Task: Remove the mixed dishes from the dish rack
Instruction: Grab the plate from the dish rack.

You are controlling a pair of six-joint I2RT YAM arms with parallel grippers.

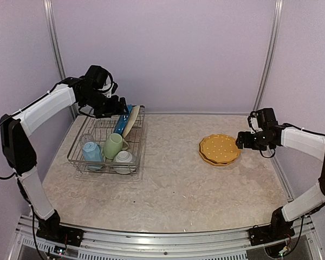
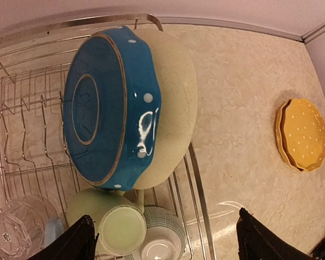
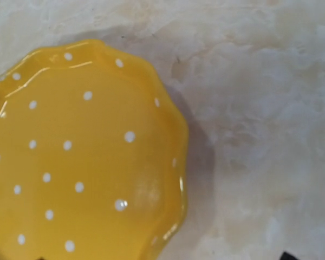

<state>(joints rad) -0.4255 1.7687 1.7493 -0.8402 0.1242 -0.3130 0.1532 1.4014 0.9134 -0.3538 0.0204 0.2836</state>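
Glossy blue dotted plate (image 2: 111, 103) upright against cream plate (image 2: 176, 103) in wire rack (image 2: 197, 187).

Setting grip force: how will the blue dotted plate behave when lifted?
The blue dotted plate looks glazed and glossy, so probably rigid, slippery and chippable. It stands on edge, seemingly against the cream plate, which may tip once it leaves.

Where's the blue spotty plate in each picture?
Top external: the blue plate stands on edge at the far right of the dish rack.
Left wrist: the blue plate is big, centre-left, in front of the cream plate.
Right wrist: not in it.
Shared landmark: the yellow plates, in all three.
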